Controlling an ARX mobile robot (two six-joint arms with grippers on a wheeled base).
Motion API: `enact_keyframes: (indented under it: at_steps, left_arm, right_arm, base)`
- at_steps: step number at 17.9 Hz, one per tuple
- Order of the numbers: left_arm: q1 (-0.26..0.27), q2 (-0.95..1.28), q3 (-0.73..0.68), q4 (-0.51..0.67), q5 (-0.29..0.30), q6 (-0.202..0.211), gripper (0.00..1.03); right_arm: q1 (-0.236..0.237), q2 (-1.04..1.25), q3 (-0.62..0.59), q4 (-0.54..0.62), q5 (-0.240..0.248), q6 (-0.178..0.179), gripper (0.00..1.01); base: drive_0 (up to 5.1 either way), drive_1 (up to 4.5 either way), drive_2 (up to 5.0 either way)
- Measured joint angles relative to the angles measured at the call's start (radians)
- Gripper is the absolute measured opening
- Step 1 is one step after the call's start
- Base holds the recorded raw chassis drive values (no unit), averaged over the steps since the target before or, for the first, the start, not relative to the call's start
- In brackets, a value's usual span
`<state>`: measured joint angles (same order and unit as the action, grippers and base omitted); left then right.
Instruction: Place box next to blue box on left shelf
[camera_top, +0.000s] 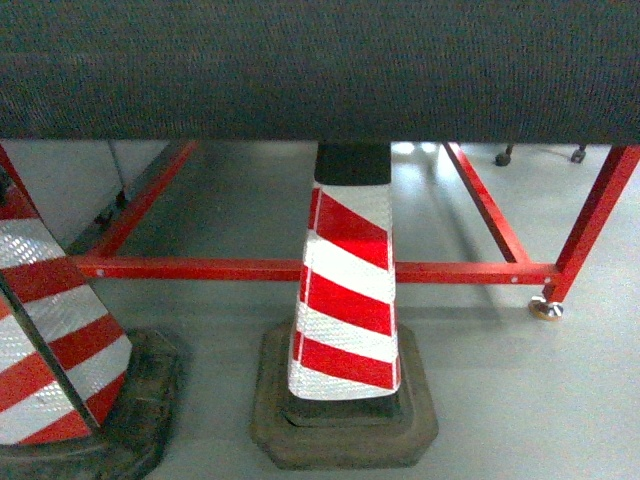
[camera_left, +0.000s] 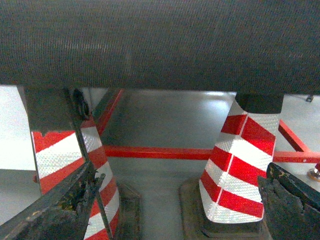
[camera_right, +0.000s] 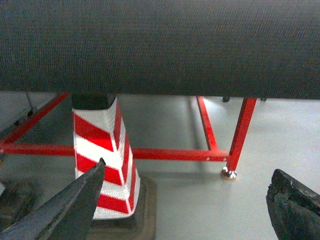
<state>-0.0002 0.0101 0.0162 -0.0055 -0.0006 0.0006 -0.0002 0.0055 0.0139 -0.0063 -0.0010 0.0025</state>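
Observation:
The box, the blue box and the left shelf are all out of view in every frame. My left gripper (camera_left: 181, 170) is open, and its dark worn fingers (camera_left: 60, 210) frame bare grey floor between two striped cones. Open too is my right gripper (camera_right: 189, 167), with floor and part of a striped cone between its fingers (camera_right: 295, 210). Neither gripper holds anything. The head view shows neither gripper.
A dark textured slab (camera_top: 320, 65) fills the top of every view. Below it stands a red painted metal frame (camera_top: 300, 269) with a foot (camera_top: 545, 308) at the right. Two red-and-white striped cones (camera_top: 345, 300) (camera_top: 45, 340) on dark rubber bases stand on the grey floor.

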Motion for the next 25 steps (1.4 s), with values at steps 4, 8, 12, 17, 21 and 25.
enact_keyframes:
  at_steps: [4, 8, 12, 17, 21, 25]
  left_arm:
    - [0.000, 0.000, 0.000, -0.001, 0.001, 0.000, 0.98]
    - [0.000, 0.000, 0.000, -0.001, 0.000, 0.000, 0.98]
    - [0.000, 0.000, 0.000, -0.001, 0.000, 0.000, 0.98]
    - [0.000, 0.000, 0.000, -0.001, 0.000, 0.000, 0.98]
    - [0.000, 0.000, 0.000, 0.005, -0.001, 0.000, 0.98]
    - [0.000, 0.000, 0.000, 0.003, 0.000, 0.000, 0.98]
  right_arm:
    - [0.000, 0.000, 0.000, 0.001, 0.001, 0.000, 0.98]
    - [0.000, 0.000, 0.000, 0.001, 0.001, 0.001, 0.98]
    - [0.000, 0.000, 0.000, 0.001, 0.001, 0.000, 0.98]
    - [0.000, 0.000, 0.000, 0.002, 0.001, 0.000, 0.98]
    - [0.000, 0.000, 0.000, 0.007, 0.001, 0.000, 0.98]
    - [0.000, 0.000, 0.000, 0.002, 0.001, 0.000, 0.98]
  base:
    - [0.0, 0.00, 0.0]
    - [0.0, 0.00, 0.0]
    - [0.0, 0.00, 0.0]
    - [0.0, 0.00, 0.0]
    - [0.0, 0.00, 0.0]
    - [0.0, 0.00, 0.0]
